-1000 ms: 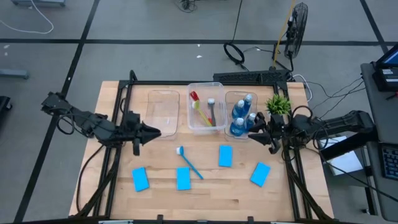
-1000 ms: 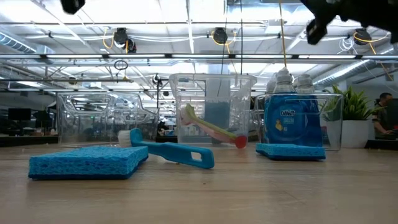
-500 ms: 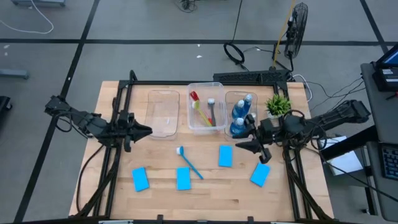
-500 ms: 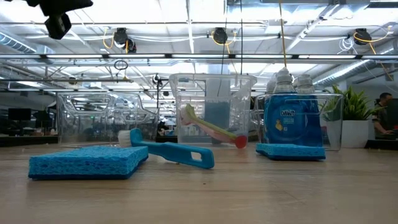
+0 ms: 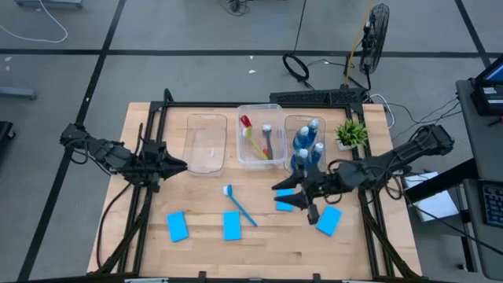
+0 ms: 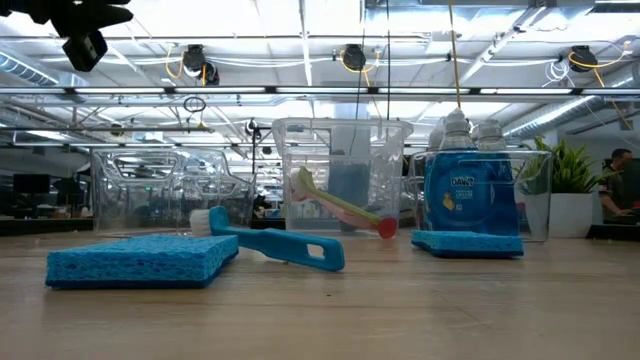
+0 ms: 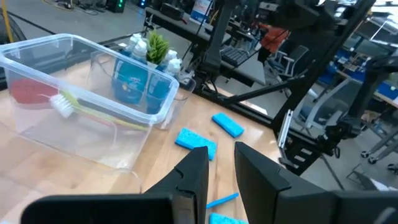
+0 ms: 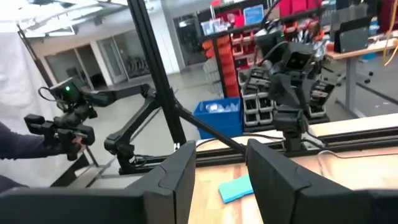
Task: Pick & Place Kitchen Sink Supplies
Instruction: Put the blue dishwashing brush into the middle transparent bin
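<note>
bottles (image 5: 306, 145) in right tub (image 5: 292, 126), brushes (image 5: 258, 140) in middle tub (image 5: 240, 134), sponges (image 5: 178, 226) in front

- Left arm (image 5: 102, 152) — dark, slim jointed links, loose black cable looping along it.
- Right arm (image 5: 393, 161) — same dark build, bulkier at the joints.
- Left hand (image 7: 219, 177) and right hand (image 8: 219, 171) — two flat, matte black fingers each, squared edges.

Lighting bright and even, from rows of ceiling lights (image 6: 345, 55) overhead. High view: table (image 5: 259, 244) evenly lit, only short soft shadows under objects. Low view: lights flare white; foreground sponge (image 6: 135, 258) slightly soft, clear tubs (image 6: 340, 165) carry reflections. Left wrist view: the fingers (image 7: 196, 177) nearest the lens are blurred, room beyond them sharper. Right wrist view: fingers (image 8: 177, 171) blurred, background hazy, pale glare beyond them.
</note>
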